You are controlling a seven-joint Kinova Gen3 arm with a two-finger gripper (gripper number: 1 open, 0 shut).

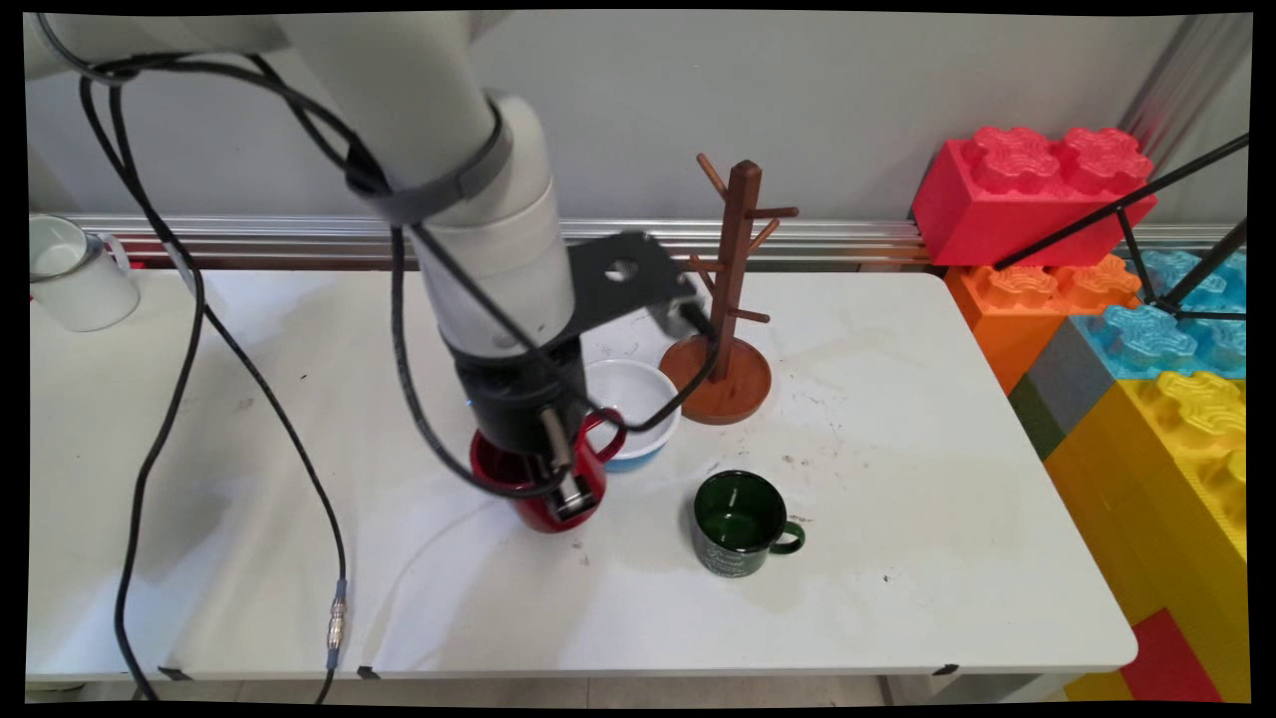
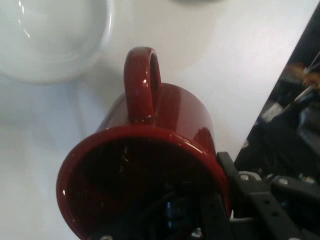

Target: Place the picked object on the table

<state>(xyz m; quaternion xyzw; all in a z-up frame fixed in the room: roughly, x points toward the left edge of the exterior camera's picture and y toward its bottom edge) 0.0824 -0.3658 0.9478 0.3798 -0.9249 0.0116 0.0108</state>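
1. On your white tabletop (image 1: 897, 558), a white bowl (image 1: 638, 394) sits just beside the red mug (image 1: 543, 499).
2. A wooden mug tree (image 1: 733, 299) stands behind the bowl.
3. You see a dark green mug (image 1: 738, 524) standing upright in front.
4. A white enamel mug (image 1: 75, 274) sits at the far left.
5. Big toy bricks (image 1: 1126, 329) are stacked at the right.

The arm (image 1: 439, 130) is built of thick, smooth white tubular links with rounded joints. A grey strap (image 1: 449, 184) circles it above the wrist, binding black cables (image 1: 189, 329) that droop in loops and end in a small metal connector (image 1: 337, 608). Below the white wrist sits a black cylindrical gripper body (image 1: 523, 399), with a flat black bracket (image 1: 623, 274), pierced by a round hole, jutting sideways. Black linkage bars with silver screws (image 2: 260, 200) show at the fingers.
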